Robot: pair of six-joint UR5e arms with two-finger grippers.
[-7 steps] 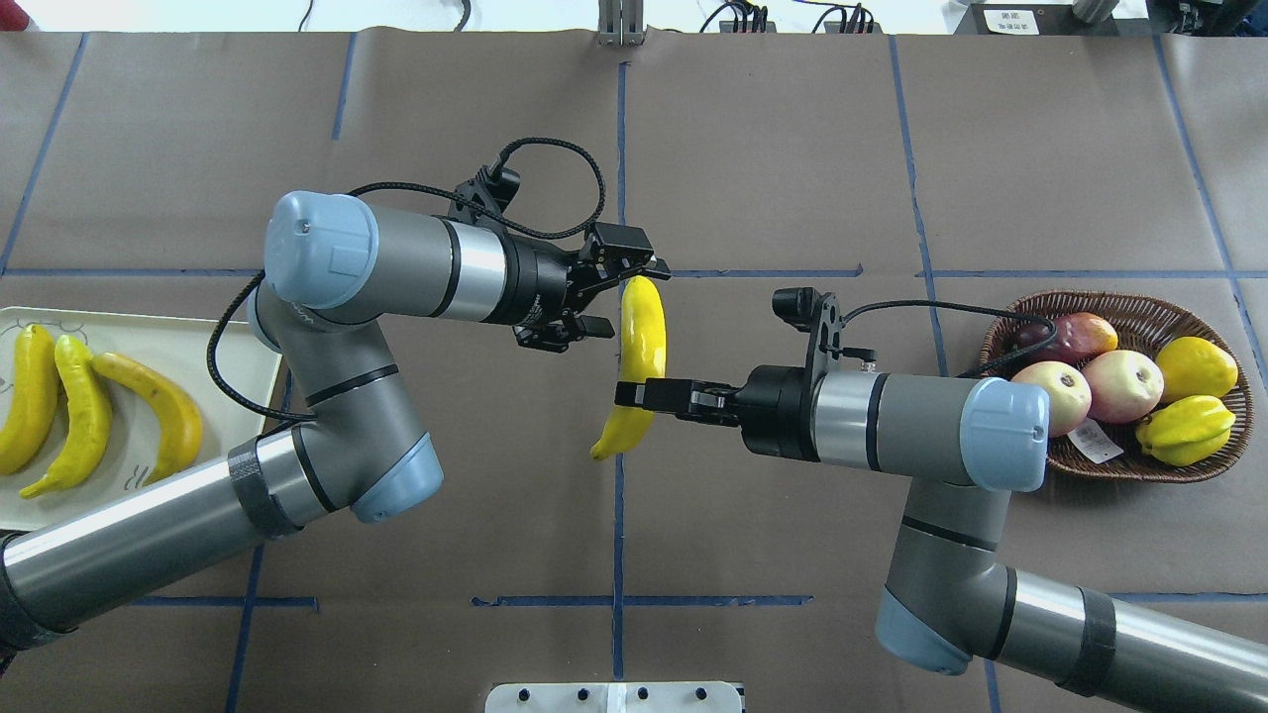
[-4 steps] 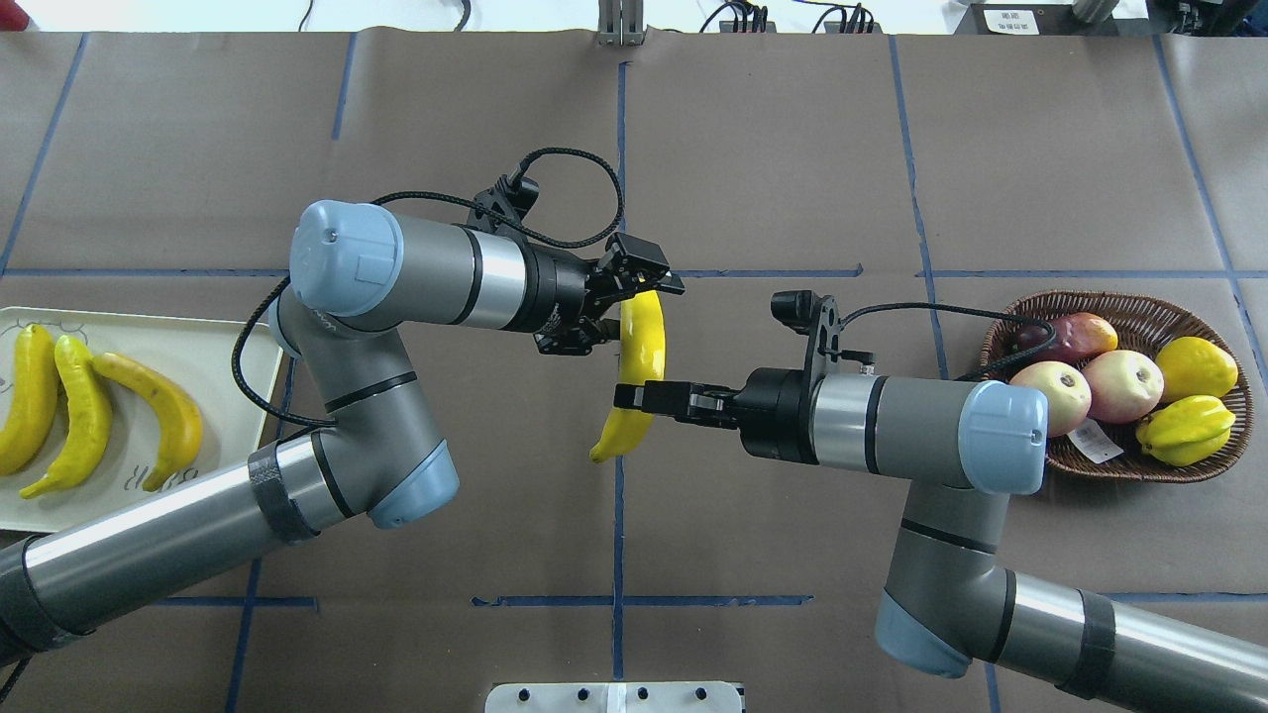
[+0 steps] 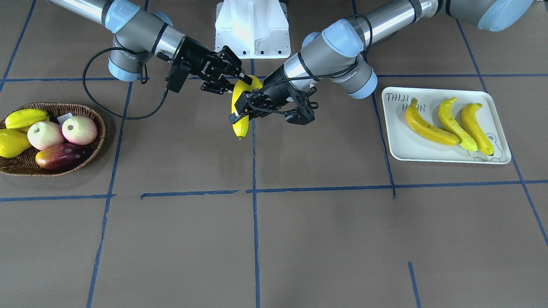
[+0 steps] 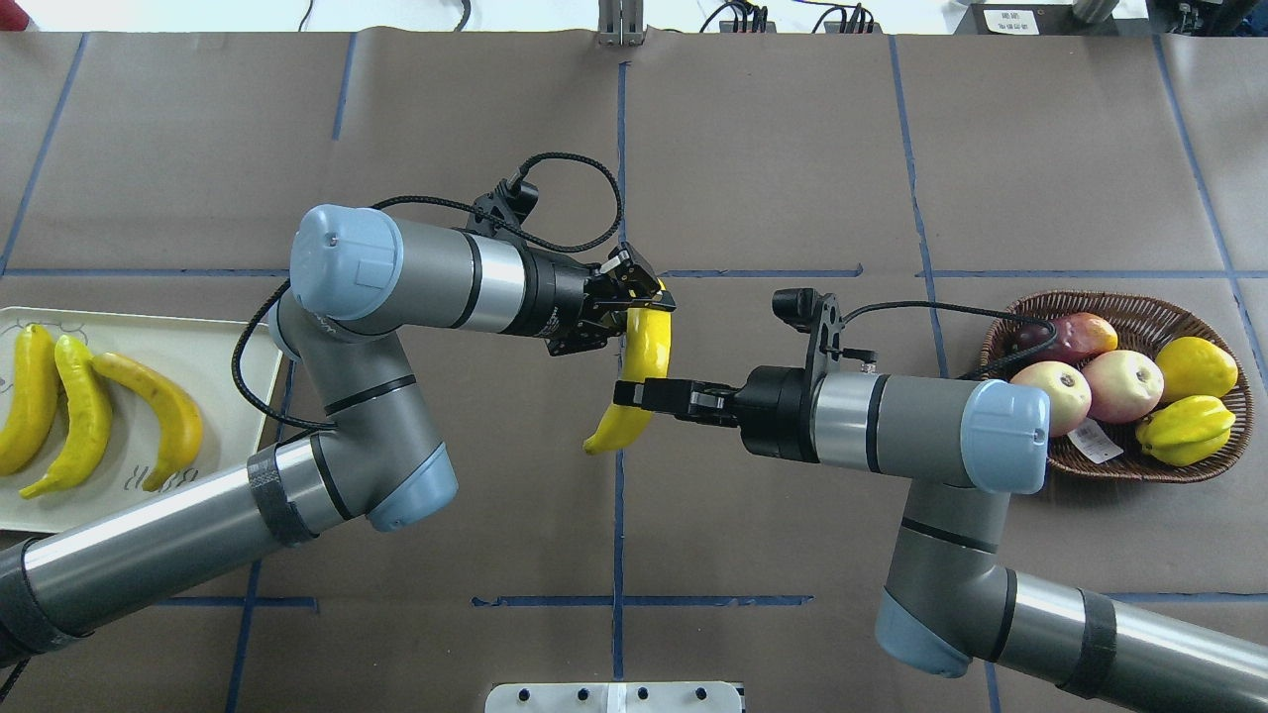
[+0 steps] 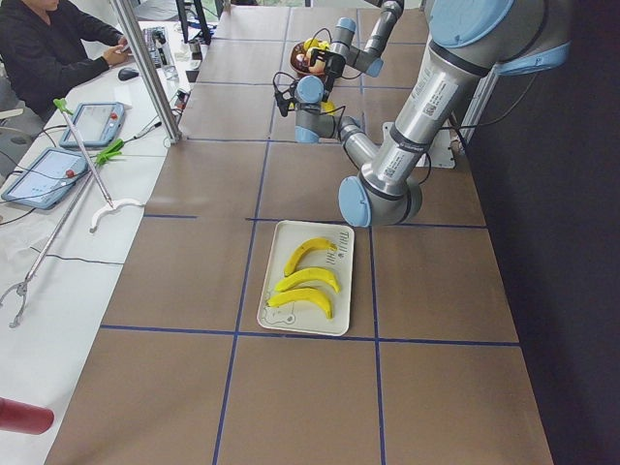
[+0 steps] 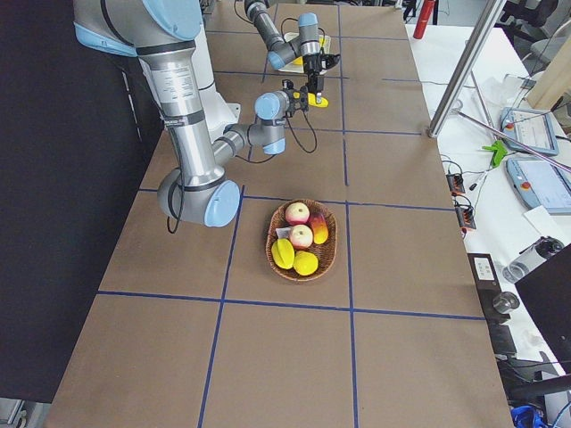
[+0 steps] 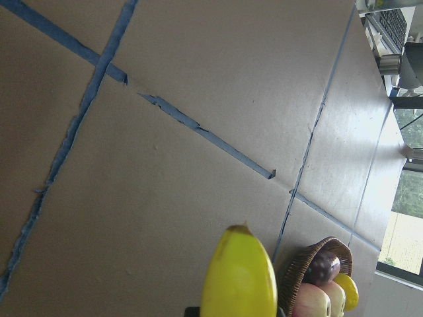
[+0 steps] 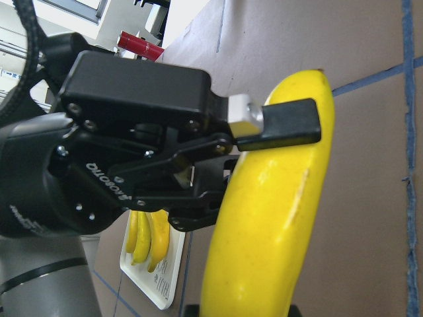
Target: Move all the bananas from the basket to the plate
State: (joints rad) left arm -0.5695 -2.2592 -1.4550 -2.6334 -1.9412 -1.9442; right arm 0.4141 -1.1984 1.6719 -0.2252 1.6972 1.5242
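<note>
Over the brown table (image 4: 753, 149) the last banana (image 4: 644, 347) hangs. My right pincer (image 4: 634, 394) grips its middle and my left pincer (image 4: 649, 295) clamps its far end. It's a handover: next, I judge, right releases and left carries it to the plate (image 4: 149, 332).

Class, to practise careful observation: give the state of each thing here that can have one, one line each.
Long curved yellow banana, held above the table by both claws.
Left claw, shut on that banana's far end.
Right claw, shut on its near half.
White rounded rectangular plate, holds three bananas.
Round brown wicker basket, holds other fruit, no bananas.
</note>
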